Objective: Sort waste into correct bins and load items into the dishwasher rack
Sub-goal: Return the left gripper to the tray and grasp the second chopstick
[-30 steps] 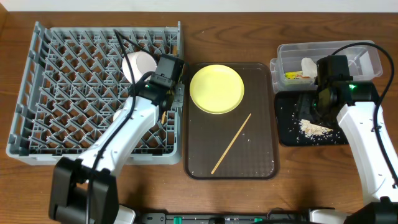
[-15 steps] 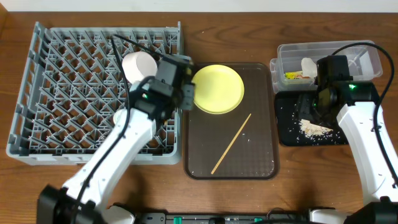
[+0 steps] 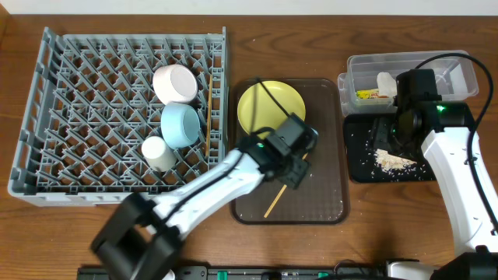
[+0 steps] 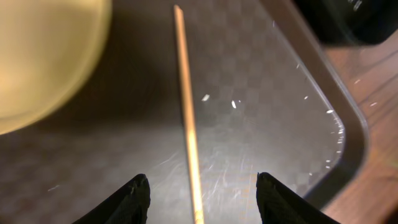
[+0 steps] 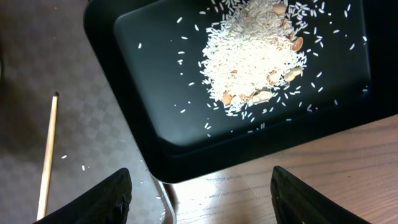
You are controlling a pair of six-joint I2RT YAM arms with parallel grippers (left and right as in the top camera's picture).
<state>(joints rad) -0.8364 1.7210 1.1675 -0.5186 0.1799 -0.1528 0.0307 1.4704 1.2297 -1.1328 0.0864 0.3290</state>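
My left gripper [image 3: 296, 172] hangs open over the brown serving tray [image 3: 327, 194], straddling a wooden chopstick [image 3: 272, 207]. In the left wrist view the chopstick [image 4: 186, 118] runs between the open fingers [image 4: 199, 205], with the yellow plate [image 4: 37, 56] at the left. The yellow plate [image 3: 268, 109] lies on the tray's far end. The grey rack [image 3: 78, 117] holds a white bowl [image 3: 173, 83], a light blue bowl [image 3: 181, 124] and a white cup [image 3: 158, 153]. My right gripper [image 3: 398, 138] is open and empty over the black tray [image 3: 358, 171], which holds rice [image 5: 255, 56].
The clear tub [image 3: 455, 78] behind the black tray holds the snack wrapper [image 3: 372, 95] and white tissue [image 3: 385, 80]. Loose rice grains lie scattered on the brown tray [image 4: 234, 104]. The right wrist view shows the black tray's near corner [image 5: 143, 149] and bare wooden table [image 5: 298, 186].
My left arm has swung from the rack's right edge to over the brown tray and the chopstick. The light blue bowl and white cup now show in the rack. The right arm has not moved.
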